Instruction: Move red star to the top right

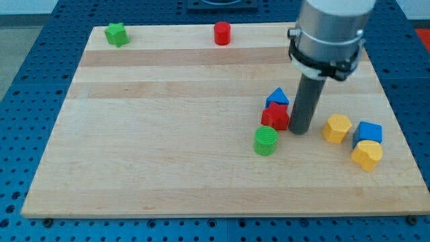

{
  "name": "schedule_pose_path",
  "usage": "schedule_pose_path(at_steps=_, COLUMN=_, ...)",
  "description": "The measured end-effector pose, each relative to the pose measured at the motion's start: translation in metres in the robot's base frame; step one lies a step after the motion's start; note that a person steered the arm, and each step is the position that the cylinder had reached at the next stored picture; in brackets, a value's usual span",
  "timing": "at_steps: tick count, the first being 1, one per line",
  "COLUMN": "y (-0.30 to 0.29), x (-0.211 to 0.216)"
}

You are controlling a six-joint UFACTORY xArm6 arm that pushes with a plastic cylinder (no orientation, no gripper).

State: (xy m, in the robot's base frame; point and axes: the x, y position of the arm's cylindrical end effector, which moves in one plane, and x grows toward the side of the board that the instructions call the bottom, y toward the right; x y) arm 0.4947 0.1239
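Note:
The red star (275, 116) lies right of the board's middle, touching a blue triangular block (277, 98) just above it. My tip (299, 130) rests on the board right beside the red star, on its right side, touching or nearly touching it. A green cylinder (265, 141) sits just below and left of the red star.
A red cylinder (222, 33) stands at the top centre and a green star (117, 33) at the top left. To the tip's right lie a yellow hexagonal block (336, 128), a blue block (367, 133) and a yellow block (367, 154). The wooden board (168, 134) rests on a blue perforated table.

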Motion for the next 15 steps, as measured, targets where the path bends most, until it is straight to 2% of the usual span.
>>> schedule_pose_path(at_steps=1, y=-0.001, x=0.029)
schedule_pose_path(at_steps=5, y=-0.074, x=-0.029)
schedule_pose_path(at_steps=11, y=-0.017, x=-0.146)
schedule_pose_path(at_steps=14, y=-0.012, x=-0.205)
schedule_pose_path(at_steps=15, y=-0.004, x=-0.212)
